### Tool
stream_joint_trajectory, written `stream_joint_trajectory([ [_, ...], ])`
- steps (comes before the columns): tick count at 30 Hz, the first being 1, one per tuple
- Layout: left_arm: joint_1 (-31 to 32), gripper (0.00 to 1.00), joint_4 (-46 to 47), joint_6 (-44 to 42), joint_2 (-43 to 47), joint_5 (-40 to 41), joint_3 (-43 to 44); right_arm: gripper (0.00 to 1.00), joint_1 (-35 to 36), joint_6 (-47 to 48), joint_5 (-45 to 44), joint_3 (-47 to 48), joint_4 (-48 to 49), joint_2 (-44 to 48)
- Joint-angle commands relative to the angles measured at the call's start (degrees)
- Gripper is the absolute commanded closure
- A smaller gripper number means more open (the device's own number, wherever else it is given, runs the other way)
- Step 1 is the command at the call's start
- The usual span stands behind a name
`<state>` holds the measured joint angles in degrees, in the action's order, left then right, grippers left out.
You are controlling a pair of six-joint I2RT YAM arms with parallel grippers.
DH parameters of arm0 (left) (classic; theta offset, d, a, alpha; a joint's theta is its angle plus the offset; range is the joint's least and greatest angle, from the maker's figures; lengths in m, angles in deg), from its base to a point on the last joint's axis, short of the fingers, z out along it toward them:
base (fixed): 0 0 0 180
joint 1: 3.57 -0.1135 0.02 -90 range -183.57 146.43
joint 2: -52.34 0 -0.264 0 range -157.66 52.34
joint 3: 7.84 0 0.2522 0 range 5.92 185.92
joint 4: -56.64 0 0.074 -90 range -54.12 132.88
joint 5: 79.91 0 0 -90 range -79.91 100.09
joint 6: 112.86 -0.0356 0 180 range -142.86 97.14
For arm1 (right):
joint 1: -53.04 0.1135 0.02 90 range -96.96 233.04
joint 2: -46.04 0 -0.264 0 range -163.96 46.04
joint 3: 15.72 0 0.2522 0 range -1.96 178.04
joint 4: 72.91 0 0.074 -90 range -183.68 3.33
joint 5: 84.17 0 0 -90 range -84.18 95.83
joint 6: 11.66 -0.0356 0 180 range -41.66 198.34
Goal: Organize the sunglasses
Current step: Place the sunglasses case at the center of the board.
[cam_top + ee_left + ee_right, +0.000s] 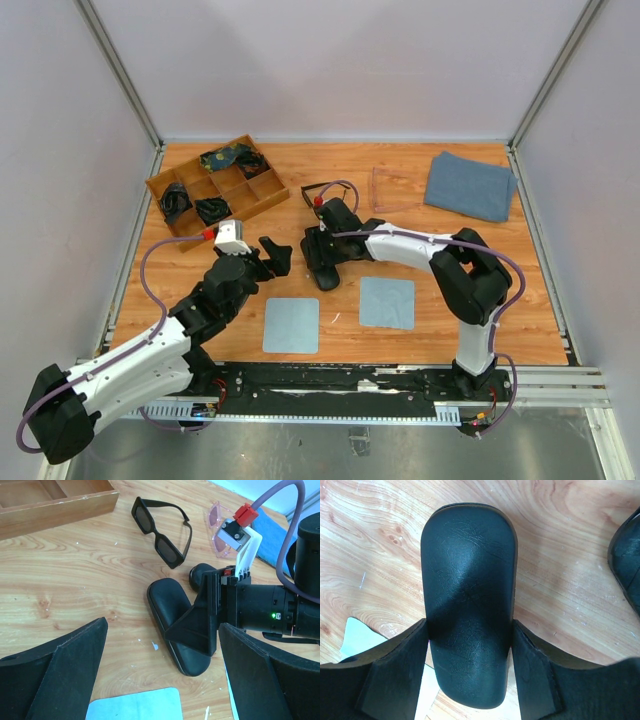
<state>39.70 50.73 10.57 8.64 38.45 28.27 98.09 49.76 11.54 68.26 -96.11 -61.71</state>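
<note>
- Well, the table [420, 335] is the widest thing here, and both pairs of glasses lie loose on its far half
- Next, the wooden tray [190, 161] sits at the far left; some compartments hold dark bundles I cannot identify, others are bare
- At the far right lies a folded blue cloth [470, 185]
- Then my right pincer [470, 627]: narrowed onto the black case [467, 570], one finger against each long side; the case lies flat and looks closed
- By contrast my left pincer [162, 627] is spread wide and holds nothing, hovering just short of that same case
- Nearer my bases, the square cloths [291, 325] lie side by side with nothing on them
- Smallest, the black sunglasses [160, 532] rest arms unfolded just beyond the case, and the pink sunglasses [216, 516] lie beside them, partly hidden behind my right wrist
- Judging from this, nearly everything is left: neither pair is cased or put away, and I have only got hold of a case
</note>
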Motion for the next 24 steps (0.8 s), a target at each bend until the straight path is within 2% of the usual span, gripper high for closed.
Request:
stream_joint_trajectory([
  [1,-0.11,0.00,0.66,-0.81,0.43,2.09,-1.12,0.79,1.02,1.13,-1.41,2.98,-2.54,-1.54],
  [6,-0.11,0.00,0.83,-0.87,0.37,2.24,-1.43,0.52,1.03,1.52,-1.62,4.00,-3.31,-2.70],
  [16,-0.29,0.00,0.29,-0.95,1.17,2.70,-1.60,0.16,1.41,5.07,-2.53,4.42,-3.05,-2.83],
  [18,-0.36,0.00,0.08,-0.91,1.56,2.81,-1.68,0.13,1.77,6.74,-2.98,4.37,-2.90,-2.59],
  [24,-0.55,0.00,-0.59,-0.91,2.21,2.84,-1.69,0.13,2.98,11.57,-4.57,4.41,-2.96,-2.23],
])
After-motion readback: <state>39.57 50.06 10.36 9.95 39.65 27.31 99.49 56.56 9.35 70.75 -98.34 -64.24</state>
